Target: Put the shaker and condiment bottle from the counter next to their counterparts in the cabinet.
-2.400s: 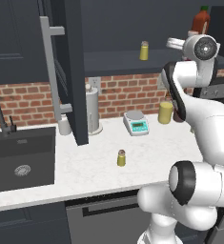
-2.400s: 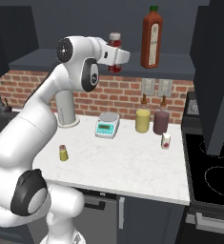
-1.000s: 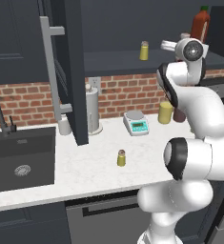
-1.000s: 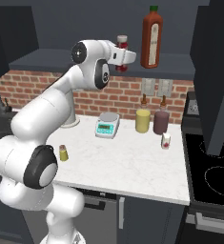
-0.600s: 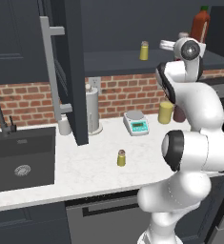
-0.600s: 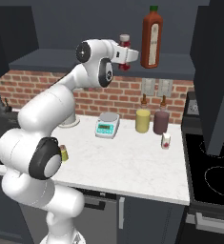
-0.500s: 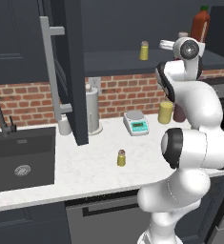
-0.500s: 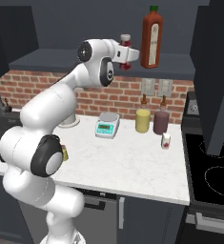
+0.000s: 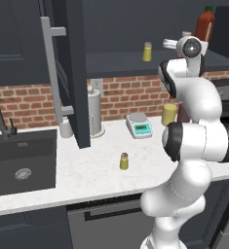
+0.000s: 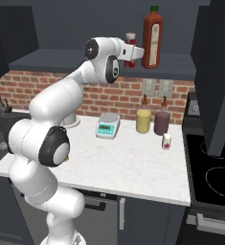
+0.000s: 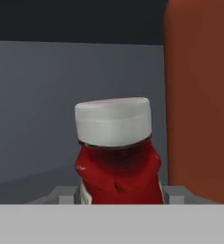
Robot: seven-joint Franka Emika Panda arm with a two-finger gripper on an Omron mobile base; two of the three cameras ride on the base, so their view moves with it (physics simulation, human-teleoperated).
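I have my gripper [image 10: 131, 51] closed on the small red condiment bottle [image 11: 117, 162], held upright just beside the tall sauce bottle [image 10: 151, 37] on the cabinet shelf [image 10: 61, 61], so it lands next to its match. The shaker [image 9: 124, 161] waits on the tabletop [image 9: 91, 172]; its twin [image 9: 147, 51] stands on the shelf.

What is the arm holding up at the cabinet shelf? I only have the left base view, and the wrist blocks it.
Observer: The gripper is shut on the small red condiment bottle with a white cap.
Operator: Is it near its counterpart?
Observer: Yes, just left of the tall red-orange sauce bottle in the right base view.
Operator: Anything behind the arm on the counter?
Observer: A small white and red carton stands near the stove.
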